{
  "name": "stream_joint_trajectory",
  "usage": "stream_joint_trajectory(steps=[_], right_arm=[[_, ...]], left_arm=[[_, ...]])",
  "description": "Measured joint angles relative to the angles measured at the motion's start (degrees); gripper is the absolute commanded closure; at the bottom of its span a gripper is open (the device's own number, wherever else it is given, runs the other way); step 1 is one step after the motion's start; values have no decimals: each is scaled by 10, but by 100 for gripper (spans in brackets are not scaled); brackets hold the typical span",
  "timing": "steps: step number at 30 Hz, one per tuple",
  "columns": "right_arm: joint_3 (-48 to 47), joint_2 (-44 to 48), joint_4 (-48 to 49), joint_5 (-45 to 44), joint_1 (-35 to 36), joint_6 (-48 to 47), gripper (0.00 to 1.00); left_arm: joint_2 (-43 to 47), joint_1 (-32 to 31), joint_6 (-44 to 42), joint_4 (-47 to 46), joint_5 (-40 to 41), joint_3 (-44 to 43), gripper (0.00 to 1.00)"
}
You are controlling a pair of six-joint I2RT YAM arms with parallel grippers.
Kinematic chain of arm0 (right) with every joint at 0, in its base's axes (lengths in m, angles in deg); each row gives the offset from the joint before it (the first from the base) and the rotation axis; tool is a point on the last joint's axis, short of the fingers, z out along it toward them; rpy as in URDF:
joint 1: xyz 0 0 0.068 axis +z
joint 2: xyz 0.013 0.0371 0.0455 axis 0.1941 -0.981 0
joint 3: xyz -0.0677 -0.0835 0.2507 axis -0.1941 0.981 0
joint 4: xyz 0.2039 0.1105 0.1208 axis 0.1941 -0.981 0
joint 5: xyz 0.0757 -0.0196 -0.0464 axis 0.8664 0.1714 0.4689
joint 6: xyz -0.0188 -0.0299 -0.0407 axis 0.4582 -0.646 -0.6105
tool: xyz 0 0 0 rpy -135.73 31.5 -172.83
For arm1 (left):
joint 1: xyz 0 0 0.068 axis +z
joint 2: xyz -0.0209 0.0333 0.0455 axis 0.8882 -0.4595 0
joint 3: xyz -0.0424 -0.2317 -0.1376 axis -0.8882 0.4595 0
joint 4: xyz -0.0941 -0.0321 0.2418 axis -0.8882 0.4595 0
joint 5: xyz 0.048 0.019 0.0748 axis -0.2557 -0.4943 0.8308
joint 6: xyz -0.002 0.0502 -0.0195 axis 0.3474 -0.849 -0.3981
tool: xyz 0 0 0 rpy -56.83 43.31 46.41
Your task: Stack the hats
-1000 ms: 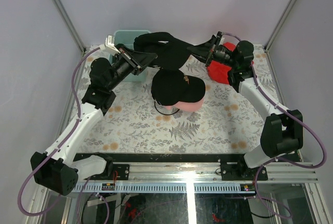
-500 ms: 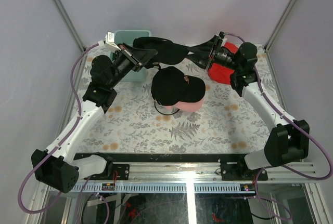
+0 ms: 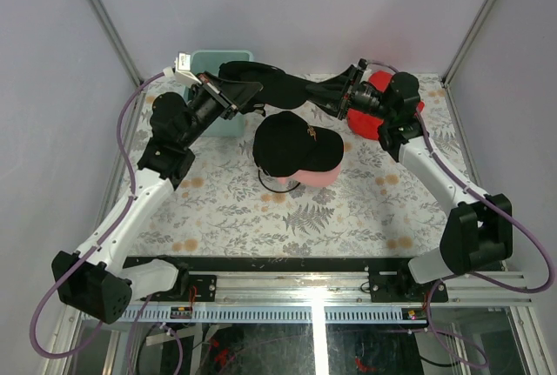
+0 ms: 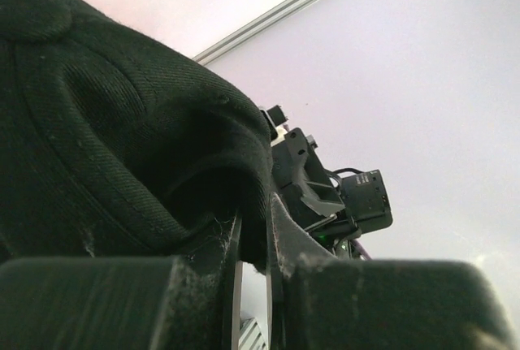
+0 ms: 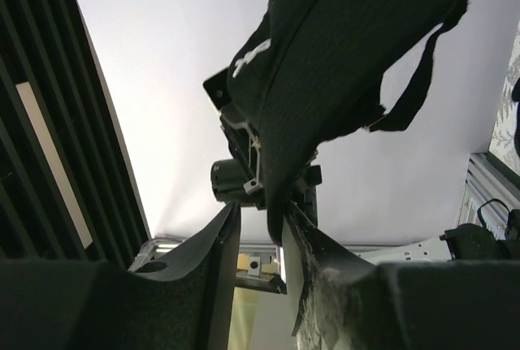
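The held black cap (image 3: 265, 79) hangs in the air over the far side of the desk (image 3: 348, 210), stretched between the two arms. The left end effector (image 3: 246, 95) has its fingers almost together, pinching the cloth edge of the cap's crown, as the left wrist view shows (image 4: 253, 228). The right end effector (image 3: 335, 97) is closing on the other side, with only a narrow gap between its fingers and a thin edge of the cap in it (image 5: 260, 220); this looks like the brim, though the angle makes that hard to confirm. Nearer the middle of the desk a second black cap (image 3: 291, 142) sits on top of a pink cap (image 3: 318, 177), whose brim shows at the near right. A red cloth (image 3: 370, 124) lies beyond the right arm, and a mint-green tub (image 3: 228, 57) stands at the far left. The desk has a floral-patterned cover. Pale lavender walls (image 3: 287, 10) enclose it, with metal frame posts (image 3: 104, 18) in the corners and a metal rail (image 3: 305, 288) along the near edge.
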Motion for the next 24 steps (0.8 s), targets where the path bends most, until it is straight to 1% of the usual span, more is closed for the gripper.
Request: stream_joint_trajectory(steps=[5, 7, 8, 10, 11, 13, 14, 15, 16, 17, 19, 20, 22, 24], right_arm=[[0, -17, 4, -14, 0, 0, 71], [-2, -25, 7, -17, 0, 1, 75], [-2, -29, 7, -19, 0, 1, 80], [-3, -33, 7, -22, 0, 4, 95], [-5, -35, 8, -24, 1, 8, 100], [-12, -36, 10, -26, 0, 12, 100], [-15, -36, 10, -27, 0, 11, 100], [-18, -36, 10, -27, 0, 11, 100], [-20, -36, 9, -27, 0, 11, 100], [-21, -36, 9, -26, 0, 11, 100], [-25, -36, 5, -24, 0, 9, 100], [-27, -36, 0, -22, 0, 8, 100], [-32, -36, -9, -18, 1, 2, 100], [-33, -36, -14, -11, 0, -4, 100]], left_arm=[[8, -9, 1, -1, -1, 2, 100], [12, -17, 1, -2, -1, 5, 100], [14, -21, 1, -2, -1, 7, 100], [17, -25, 1, -1, 0, 10, 100], [18, -25, 0, 0, 1, 13, 100], [19, -25, -1, 1, 4, 20, 100], [20, -25, -2, 0, 6, 21, 97], [21, -25, -5, 0, 7, 21, 85], [22, -25, -8, 1, 9, 21, 69], [24, -25, -13, 5, 10, 20, 57], [24, -17, -27, 30, 8, 9, 42], [24, -9, -35, 42, 5, 5, 38], [27, 22, -42, 65, -6, 0, 32], [37, 84, -43, 91, -18, 2, 32]])
